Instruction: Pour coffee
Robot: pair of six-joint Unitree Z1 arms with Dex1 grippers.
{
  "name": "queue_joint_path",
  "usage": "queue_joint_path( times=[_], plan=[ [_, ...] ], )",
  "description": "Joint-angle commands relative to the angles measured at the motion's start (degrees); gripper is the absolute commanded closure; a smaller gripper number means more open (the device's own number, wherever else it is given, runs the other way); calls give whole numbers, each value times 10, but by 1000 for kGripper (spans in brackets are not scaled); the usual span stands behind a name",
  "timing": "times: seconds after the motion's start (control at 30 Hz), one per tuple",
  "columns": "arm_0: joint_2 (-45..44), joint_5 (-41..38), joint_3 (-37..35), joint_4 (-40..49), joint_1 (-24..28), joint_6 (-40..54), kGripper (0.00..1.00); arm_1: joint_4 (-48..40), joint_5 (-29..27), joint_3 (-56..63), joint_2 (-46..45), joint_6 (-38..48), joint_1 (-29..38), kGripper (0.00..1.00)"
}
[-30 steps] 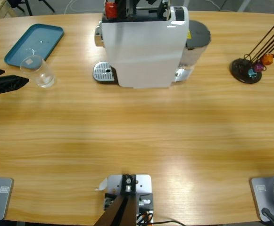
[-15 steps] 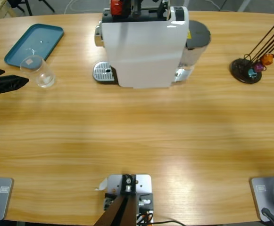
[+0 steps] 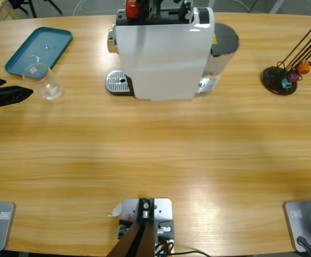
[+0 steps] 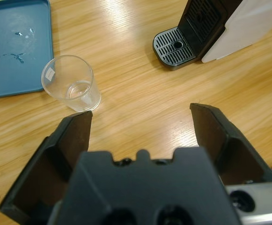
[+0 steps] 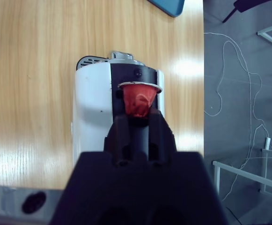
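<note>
Right gripper (image 5: 136,123) clenched on a red capsule (image 5: 138,101) directly above the white coffee machine (image 5: 96,117). Left gripper (image 4: 143,124) released, clear glass cup (image 4: 71,83) just beyond its jaws (fragile, slippery; grip mid-wall). No coffee visible yet.

Long wooden table, seen from above, and the things standing on it.

The wooden table (image 3: 155,155) carries a white coffee machine (image 3: 163,53) at its far middle, with a round-edged metal drip grate (image 3: 118,82) at the machine's left foot. Toward the far left corner lies a teal tray (image 3: 40,49), flat on the wood, with a few water drops on it. Just beside the tray's near edge stands an upright clear glass cup (image 3: 45,80), apart from the drip grate. Near the right edge a black capsule stand (image 3: 279,80) with thin rods holds small orange and purple capsules (image 3: 297,72).
</note>
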Motion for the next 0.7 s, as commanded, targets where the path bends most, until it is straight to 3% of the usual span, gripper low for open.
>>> queue_joint_path(
  times=[0.03,0.43,0.47,0.5,0.57,0.7],
  plan=[
    [15,-7,20,-5,4,6,101,12,-7,34,-1,-18,-13,1000],
    [15,-6,20,-5,4,6,100,26,-8,17,17,-16,-13,1000],
    [15,-6,20,-6,4,6,100,31,-7,13,20,-15,-13,973],
    [15,-6,20,-6,4,6,101,35,-8,10,21,-14,-13,861],
    [15,-6,20,-6,4,6,101,45,-8,1,26,-13,-13,755],
    [15,-6,20,-6,4,6,101,48,-7,-1,27,-12,-13,666]
  ],
)
